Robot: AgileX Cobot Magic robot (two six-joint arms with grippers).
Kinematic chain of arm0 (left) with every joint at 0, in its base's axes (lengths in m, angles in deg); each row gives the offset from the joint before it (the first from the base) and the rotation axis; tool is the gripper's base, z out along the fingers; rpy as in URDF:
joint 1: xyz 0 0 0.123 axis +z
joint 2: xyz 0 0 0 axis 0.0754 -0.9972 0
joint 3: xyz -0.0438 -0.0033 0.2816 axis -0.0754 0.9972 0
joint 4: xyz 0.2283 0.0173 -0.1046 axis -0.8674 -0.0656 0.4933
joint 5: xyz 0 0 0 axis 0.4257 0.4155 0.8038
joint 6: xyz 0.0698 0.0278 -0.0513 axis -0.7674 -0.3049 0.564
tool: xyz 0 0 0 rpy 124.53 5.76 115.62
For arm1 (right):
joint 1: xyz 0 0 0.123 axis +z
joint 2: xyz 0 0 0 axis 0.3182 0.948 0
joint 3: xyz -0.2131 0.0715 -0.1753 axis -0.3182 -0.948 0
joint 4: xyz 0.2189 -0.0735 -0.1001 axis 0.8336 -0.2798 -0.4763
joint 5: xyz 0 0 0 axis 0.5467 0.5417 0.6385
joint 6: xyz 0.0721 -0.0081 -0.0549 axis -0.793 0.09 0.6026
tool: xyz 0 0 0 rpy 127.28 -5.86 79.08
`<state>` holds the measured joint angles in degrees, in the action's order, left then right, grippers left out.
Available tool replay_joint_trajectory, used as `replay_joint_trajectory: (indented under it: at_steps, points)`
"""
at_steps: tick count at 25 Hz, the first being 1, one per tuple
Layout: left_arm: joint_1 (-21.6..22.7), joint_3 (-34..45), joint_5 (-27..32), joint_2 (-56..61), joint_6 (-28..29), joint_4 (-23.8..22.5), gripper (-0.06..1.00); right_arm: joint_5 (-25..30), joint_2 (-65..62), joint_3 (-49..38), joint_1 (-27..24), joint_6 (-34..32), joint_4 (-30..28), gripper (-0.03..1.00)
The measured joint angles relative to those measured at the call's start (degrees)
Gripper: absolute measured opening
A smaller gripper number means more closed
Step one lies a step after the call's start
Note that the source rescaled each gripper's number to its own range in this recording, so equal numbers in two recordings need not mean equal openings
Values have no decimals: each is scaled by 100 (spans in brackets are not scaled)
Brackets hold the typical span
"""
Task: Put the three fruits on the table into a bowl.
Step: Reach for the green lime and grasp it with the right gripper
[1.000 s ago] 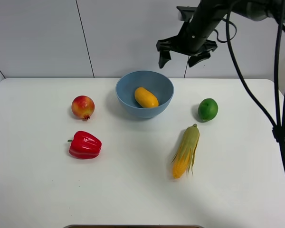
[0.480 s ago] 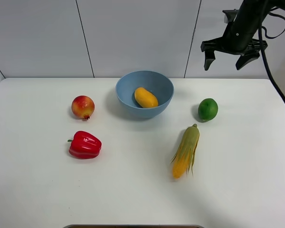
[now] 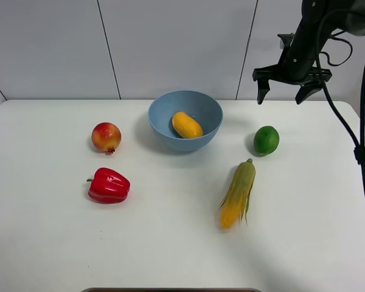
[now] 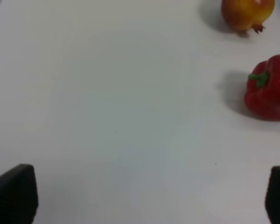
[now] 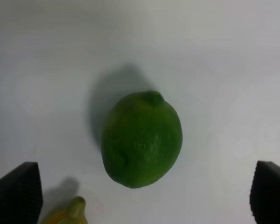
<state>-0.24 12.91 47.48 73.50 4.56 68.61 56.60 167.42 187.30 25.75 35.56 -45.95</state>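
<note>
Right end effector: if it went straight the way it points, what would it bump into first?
Probably the lime. The right wrist view shows it centred ahead of the right end effector, whose jaws stand open, with nothing in between. How far off it is remains unclear.

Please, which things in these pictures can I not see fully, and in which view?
- Left claw: in the left wrist view only two dark fingertips show, cut off by the frame edge; it is absent from the exterior high view.
- Corn: in the right wrist view only its tip shows, cut off by the edge.
- Red pepper: left wrist view, cut off by the edge.
- Mango: exterior high view, underside hidden by the bowl wall.
</note>
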Motion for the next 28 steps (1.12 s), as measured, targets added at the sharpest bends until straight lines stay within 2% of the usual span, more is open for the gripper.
replay_joint_trajectory:
  at_steps: [28]
  points:
    - [0,0,0,0,0,0,100,-5,1244,0,0,68,276,80]
